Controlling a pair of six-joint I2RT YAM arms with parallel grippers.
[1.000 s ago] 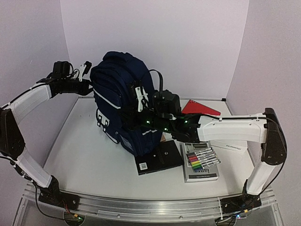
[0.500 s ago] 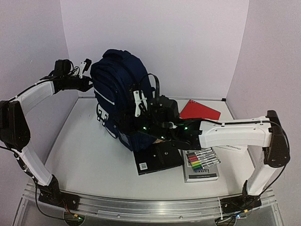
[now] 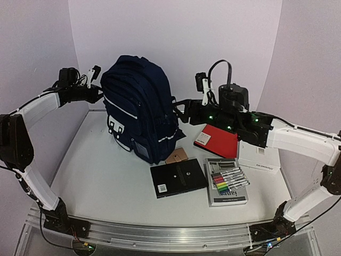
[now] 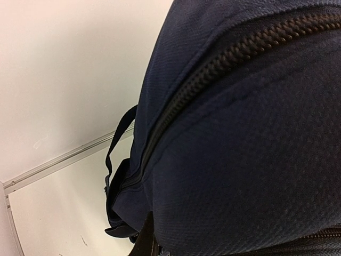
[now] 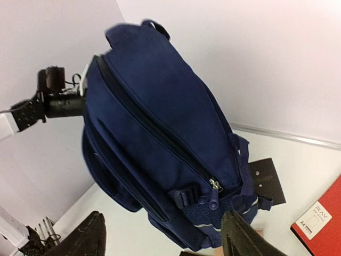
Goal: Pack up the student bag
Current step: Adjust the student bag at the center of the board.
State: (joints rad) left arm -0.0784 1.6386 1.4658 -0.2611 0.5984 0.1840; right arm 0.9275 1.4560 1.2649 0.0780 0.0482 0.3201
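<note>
Noting backpack [image 3: 139,109] upright at rear left of table [image 3: 96,176]: long axis vertical, carry handle up, zip pockets facing front left. Left gripper [image 3: 96,92] closed against bag's upper side; cannot tell whether fabric is pinched. Right gripper [image 5: 162,216] spread wide, empty, just off bag's right flank. Left wrist view gives only navy weave, one zip, a strap; own fingers hidden. Right wrist view alone gives zip pull, buckle, and red notebook [image 5: 330,197] label reading "RAY"; smaller print illegible. Top view alone gives marker set [image 3: 229,178] and black book [image 3: 178,178].
</note>
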